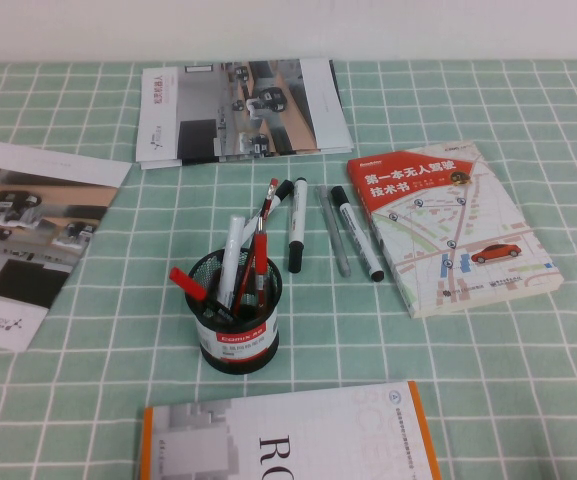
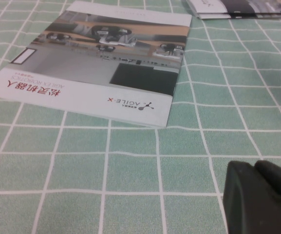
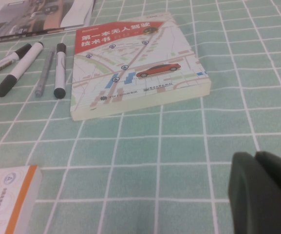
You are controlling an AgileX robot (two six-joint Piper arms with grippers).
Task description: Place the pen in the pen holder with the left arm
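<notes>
The black mesh pen holder (image 1: 234, 322) stands on the green checked cloth in the middle of the high view. A slim red pen (image 1: 260, 250) stands upright inside it, beside a white marker (image 1: 230, 255) and a red-capped marker (image 1: 189, 284) that leans out to the left. Neither arm appears in the high view. In its wrist view my left gripper (image 2: 255, 165) hangs low over bare cloth near a brochure (image 2: 96, 68), shut and holding nothing. My right gripper (image 3: 255, 157) is likewise shut and empty, over cloth in front of a map-covered book (image 3: 135, 68).
Three black-capped markers (image 1: 296, 225) (image 1: 357, 233) and a grey pen (image 1: 335, 232) lie behind the holder. The map book (image 1: 453, 228) lies at the right, brochures at the back (image 1: 238, 110) and left (image 1: 28, 235). An orange-edged book (image 1: 288, 440) lies at the front.
</notes>
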